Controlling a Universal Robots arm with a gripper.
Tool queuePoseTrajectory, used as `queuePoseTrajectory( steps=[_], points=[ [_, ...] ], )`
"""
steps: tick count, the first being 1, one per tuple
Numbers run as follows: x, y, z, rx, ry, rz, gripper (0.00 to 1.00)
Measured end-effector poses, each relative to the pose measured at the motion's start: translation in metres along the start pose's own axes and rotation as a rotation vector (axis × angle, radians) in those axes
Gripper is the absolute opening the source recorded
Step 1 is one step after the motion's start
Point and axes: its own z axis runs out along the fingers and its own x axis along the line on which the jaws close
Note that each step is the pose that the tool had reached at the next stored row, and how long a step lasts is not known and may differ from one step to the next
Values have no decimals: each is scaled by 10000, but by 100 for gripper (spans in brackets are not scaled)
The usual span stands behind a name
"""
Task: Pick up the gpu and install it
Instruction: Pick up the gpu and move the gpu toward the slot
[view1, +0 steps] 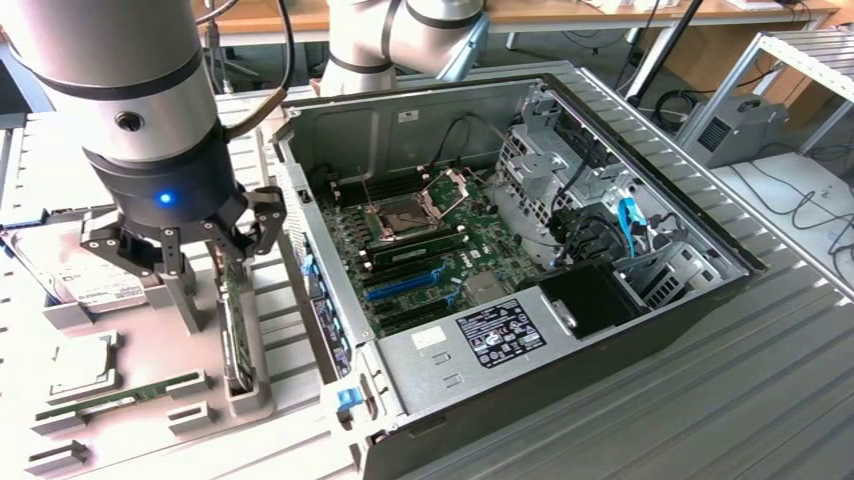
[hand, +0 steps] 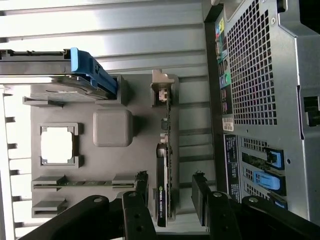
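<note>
Two end effector (hand: 171, 186) fingers (hand: 141, 196), spread wide, astride the gpu (hand: 163, 167) (on edge in its tray (hand: 100, 170))

Your hand (hand: 170, 177) straddles gpu (hand: 163, 200), gap both sides. You have computer case (hand: 250, 75) close beside, grey block (hand: 113, 127) farther opposite.

Black gpu (hand: 164, 175) had a green edge. Pincer (hand: 170, 181) was black. Holder tray (hand: 112, 127) pale grey, hard drive clip (hand: 92, 75) blue. Motherboard (view1: 441, 250) green, one slot blue. Case grille (hand: 250, 65) dotted with holes.
</note>
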Motion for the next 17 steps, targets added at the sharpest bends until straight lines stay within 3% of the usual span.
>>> queuePoseTrajectory(
  steps=[17],
  points=[
    [5, -20, 81, -130, 8, 3, 48]
  ],
)
